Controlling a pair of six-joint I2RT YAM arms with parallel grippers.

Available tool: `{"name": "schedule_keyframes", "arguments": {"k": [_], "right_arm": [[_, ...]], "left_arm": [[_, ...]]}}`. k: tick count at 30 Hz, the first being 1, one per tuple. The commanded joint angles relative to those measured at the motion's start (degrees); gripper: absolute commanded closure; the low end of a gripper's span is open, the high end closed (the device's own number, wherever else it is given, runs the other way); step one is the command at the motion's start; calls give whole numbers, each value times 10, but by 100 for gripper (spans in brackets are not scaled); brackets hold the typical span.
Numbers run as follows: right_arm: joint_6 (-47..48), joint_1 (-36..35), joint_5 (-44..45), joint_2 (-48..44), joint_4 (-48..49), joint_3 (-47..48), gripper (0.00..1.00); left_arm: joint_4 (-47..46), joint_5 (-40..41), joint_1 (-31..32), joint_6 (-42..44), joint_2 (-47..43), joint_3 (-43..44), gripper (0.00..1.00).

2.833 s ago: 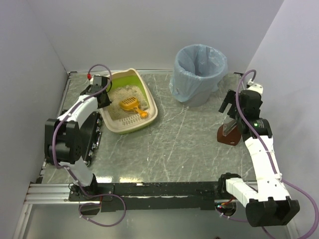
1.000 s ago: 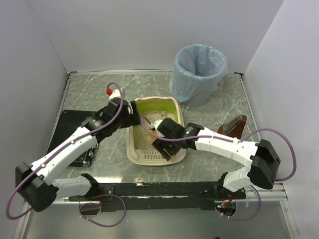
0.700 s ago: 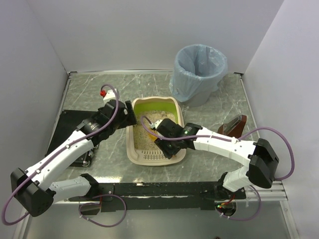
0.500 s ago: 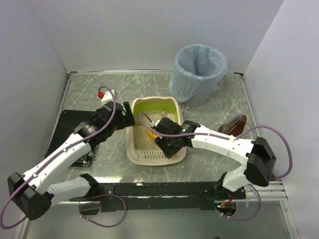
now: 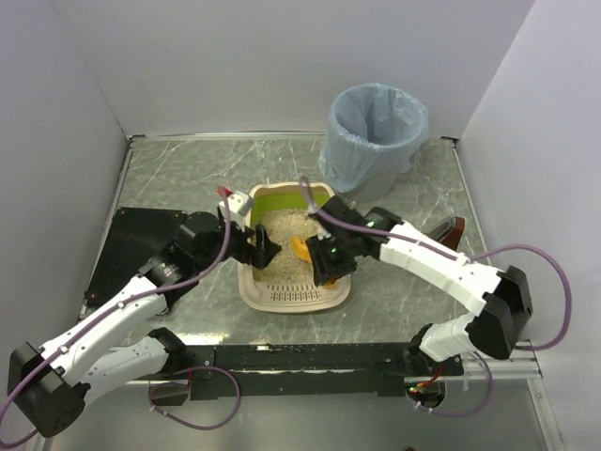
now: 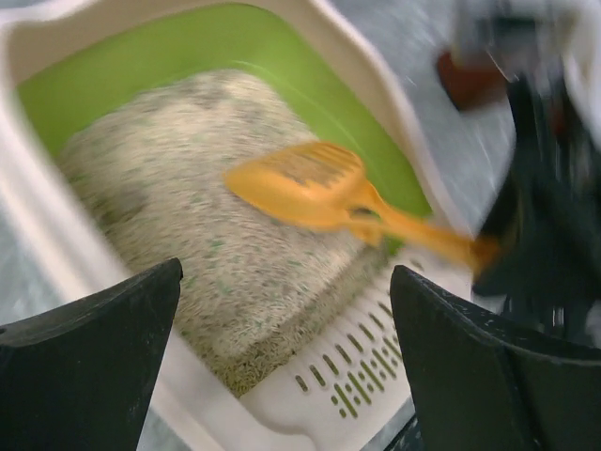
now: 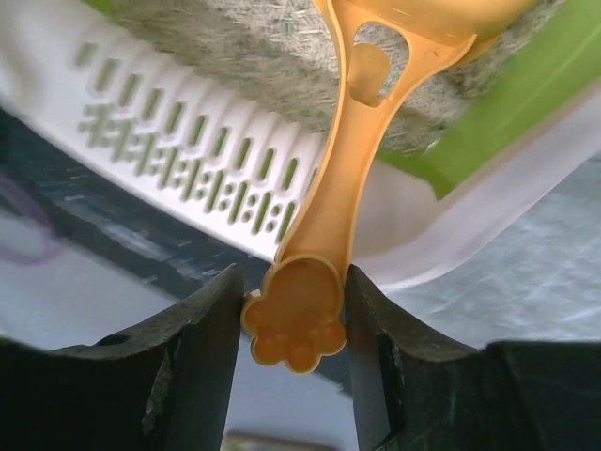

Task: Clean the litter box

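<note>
Left claw [image 5: 263, 249] of mine hangs with its jaws spread wide and nothing between them, over the 9 o'clock side of the litter box [image 5: 246, 282]. In the left wrist view the two dark fingers [image 6: 94, 366] frame the beige litter from the bottom corners. My left arm reaches in from about 8 o'clock and crosses a black mat [image 5: 131, 235] lying on the marbled table [image 5: 188, 169]. The litter box sits near the middle of the table, with its lime-green wall at the 12 o'clock end and its cream slotted lip at the 6 o'clock end. An orange scoop [image 5: 300, 248] is inside the box towards 3 o'clock, its slotted head over the litter. That view is blurred, so I cannot tell whether the head touches the litter. The handle runs out across the rim at about 4 o'clock. My right claw [image 5: 324, 263] is clamped on that handle. The right wrist view shows the paw-shaped end [image 7: 293, 324] pinched between both fingers [image 7: 202, 329], with the slotted lip [image 7: 188, 141] and green wall beyond it. A grey bin [image 5: 376, 174] lined with a light-blue bag [image 5: 376, 113] stands at about 1 o'clock from the box, right next to it. At 3 o'clock, partly hidden behind my right arm, is a dark red-brown thing [image 5: 449, 230] that I cannot make out.
</note>
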State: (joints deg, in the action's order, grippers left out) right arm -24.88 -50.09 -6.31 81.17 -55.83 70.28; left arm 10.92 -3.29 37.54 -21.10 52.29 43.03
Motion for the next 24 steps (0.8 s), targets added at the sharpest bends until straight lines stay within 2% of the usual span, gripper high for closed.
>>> {"name": "schedule_keyframes", "arguments": {"k": [1, 2, 3, 4, 7, 12, 15, 20, 24], "right_arm": [[-19, 70, -134, -67, 14, 3, 80], [-17, 82, -182, -72, 20, 1, 80], [-17, 100, -200, -78, 23, -1, 81], [-18, 108, -211, -80, 25, 0, 81], [-21, 133, -250, -76, 25, 5, 82], [-27, 164, -303, -77, 31, 3, 82], [-30, 176, -320, -77, 34, 3, 82], [-27, 208, -364, -91, 41, -6, 82], [-27, 225, -387, -99, 45, -16, 82]], "left_arm": [[-128, -224, 3, 192, 1, -29, 3], [-154, -237, 4, 205, 3, -33, 3], [-164, -259, 4, 205, 10, -33, 3], [-171, -274, 5, 246, 18, -26, 3], [-158, -340, 10, 300, 63, 12, 3], [-61, -365, 37, 393, 184, 99, 3], [-13, -422, 45, 434, 228, 140, 3], [-61, -477, 47, 452, 248, 128, 3], [-37, -523, 48, 479, 278, 152, 3]]}}
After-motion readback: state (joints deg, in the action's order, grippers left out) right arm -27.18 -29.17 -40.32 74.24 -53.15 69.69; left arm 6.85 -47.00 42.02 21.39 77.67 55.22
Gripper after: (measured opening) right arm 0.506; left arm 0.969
